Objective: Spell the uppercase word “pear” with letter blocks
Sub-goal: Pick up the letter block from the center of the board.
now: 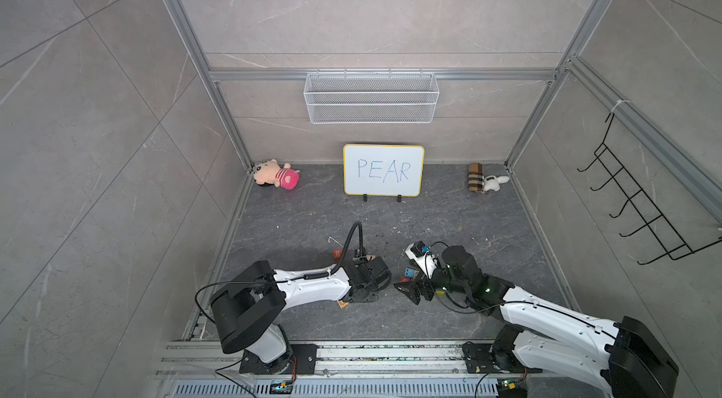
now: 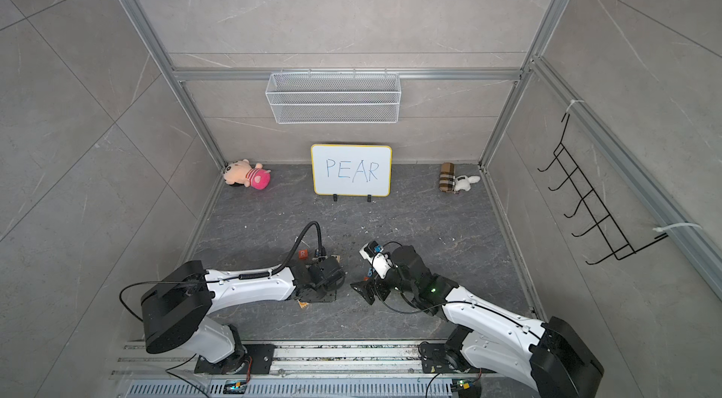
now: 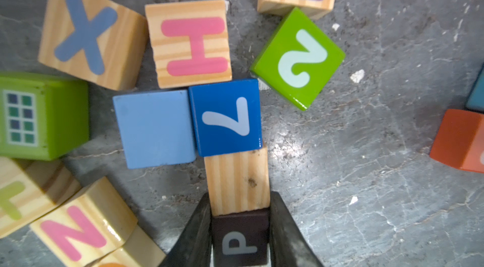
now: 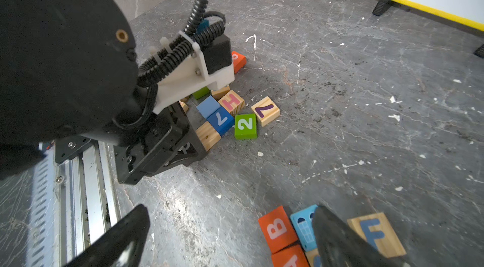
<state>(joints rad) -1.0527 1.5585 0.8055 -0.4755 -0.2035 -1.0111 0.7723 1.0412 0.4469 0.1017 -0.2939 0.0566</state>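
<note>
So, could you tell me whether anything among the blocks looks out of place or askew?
Yes: the left gripper pinches the black P block, but a plain wooden block butting against it also sits partly between the fingers, so it might get dragged along. Nothing looks damaged.

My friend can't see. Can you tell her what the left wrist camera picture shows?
The left end effector grips a black P block between its dark fingers, close over a grey floor. A plain wooden block touches the P block in front, then a blue 7 block, with a wooden H block and green 2 block beyond.
</note>
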